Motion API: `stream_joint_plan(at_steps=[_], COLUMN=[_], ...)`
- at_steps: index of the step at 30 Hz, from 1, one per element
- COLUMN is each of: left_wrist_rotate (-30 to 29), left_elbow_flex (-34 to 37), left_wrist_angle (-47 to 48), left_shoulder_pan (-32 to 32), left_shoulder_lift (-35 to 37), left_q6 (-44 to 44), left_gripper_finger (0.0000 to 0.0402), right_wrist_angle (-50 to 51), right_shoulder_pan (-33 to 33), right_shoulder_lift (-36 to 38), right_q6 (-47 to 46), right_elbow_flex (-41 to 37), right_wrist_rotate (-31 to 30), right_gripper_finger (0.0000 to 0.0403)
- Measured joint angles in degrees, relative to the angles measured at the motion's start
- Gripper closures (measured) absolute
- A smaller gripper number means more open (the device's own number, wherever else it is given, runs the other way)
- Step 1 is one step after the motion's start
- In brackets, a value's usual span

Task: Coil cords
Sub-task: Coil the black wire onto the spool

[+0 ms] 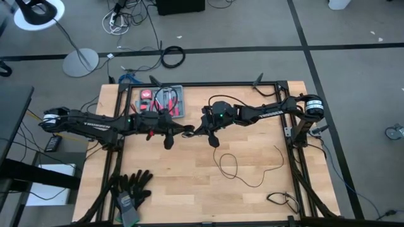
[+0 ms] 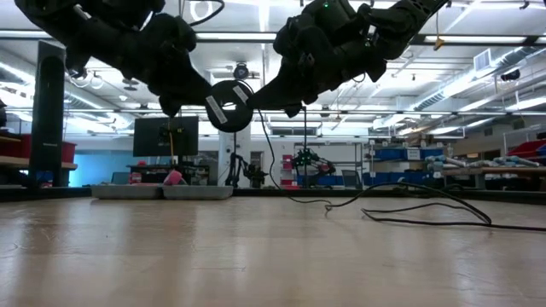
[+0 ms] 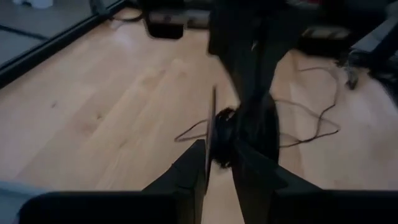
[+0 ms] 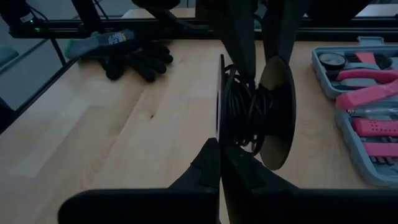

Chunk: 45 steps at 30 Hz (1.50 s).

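Black, very thin cord (image 1: 252, 165) lies in loose loops on the pale wooden tabletop (image 1: 189, 195), toward the right half. One end climbs to a small black round spool (image 2: 229, 105) held in the air between the two arms, above the middle of the tabletop. Several turns of cord are wound around the spool's hub, between its two flat discs; right wrist view shows this plainly.

Left claw (image 1: 169, 134): fingers set narrow, one on each side of a spool disc; left wrist view shows the disc edge-on between them. Whether they press on it, cannot tell.

Right claw (image 1: 211, 133): fingers together, closed on the edge of a spool disc, seen in the right wrist view. Both claws meet at the spool from opposite sides, well clear of the wood in the low view.

Grey plastic tool tray (image 1: 179, 90) with pink-handled tools sits at the far edge of the tabletop, behind the left arm. Pair of black work gloves (image 1: 131, 187) lies at the near left corner. Pair of dark-framed safety glasses (image 1: 282, 200) at the near right corner.
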<state>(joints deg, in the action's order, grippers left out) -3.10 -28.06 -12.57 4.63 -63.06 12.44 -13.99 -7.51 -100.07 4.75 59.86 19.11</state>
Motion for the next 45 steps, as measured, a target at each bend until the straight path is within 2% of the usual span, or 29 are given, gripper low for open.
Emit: stream_joint_plan(at_steps=[3,7,17,22,28,35,40,43,45], left_wrist_rotate=[1.8,5.6,5.7,0.9,-3.3,-7.0,-13.3,-16.8,-19.0], left_elbow_flex=[0.0,0.0,0.0,0.0,0.5,7.1,13.3,16.0,17.0], left_wrist_angle=[0.1,0.4,0.3,-0.1,-1.9,-14.6,-28.6,-34.6,-37.8], left_shoulder_pan=[0.6,1.2,1.4,1.3,1.2,1.2,1.2,0.8,0.0], left_shoulder_lift=[0.0,0.0,-0.3,-0.3,-0.3,-0.3,-0.3,-0.3,-0.3], left_q6=[0.0,-0.1,0.4,1.3,1.4,4.1,7.4,7.8,7.9], left_gripper_finger=[0.0343,0.0391,0.04,0.04,0.0401,0.0401,0.0401,0.0401,0.0401], right_wrist_angle=[0.0,0.2,0.2,0.1,7.7,19.9,33.7,31.9,25.3], right_shoulder_pan=[0.0,0.1,0.1,-0.5,-3.4,-4.7,-4.0,-1.9,-0.2], right_shoulder_lift=[0.0,0.0,0.0,0.1,3.8,9.6,14.9,18.9,22.0], right_q6=[0.0,0.0,0.0,-2.2,-5.6,-5.0,-7.3,-9.7,-12.2], right_elbow_flex=[0.0,0.0,-0.1,-0.1,0.0,0.0,-0.9,-6.7,-12.9], right_wrist_rotate=[0.0,0.3,-0.9,-2.1,-2.2,-2.0,-12.9,-19.0,-22.3], right_gripper_finger=[0.0403,0.0403,0.0402,0.0383,0.0355,0.0336,0.0343,0.0352,0.0357])
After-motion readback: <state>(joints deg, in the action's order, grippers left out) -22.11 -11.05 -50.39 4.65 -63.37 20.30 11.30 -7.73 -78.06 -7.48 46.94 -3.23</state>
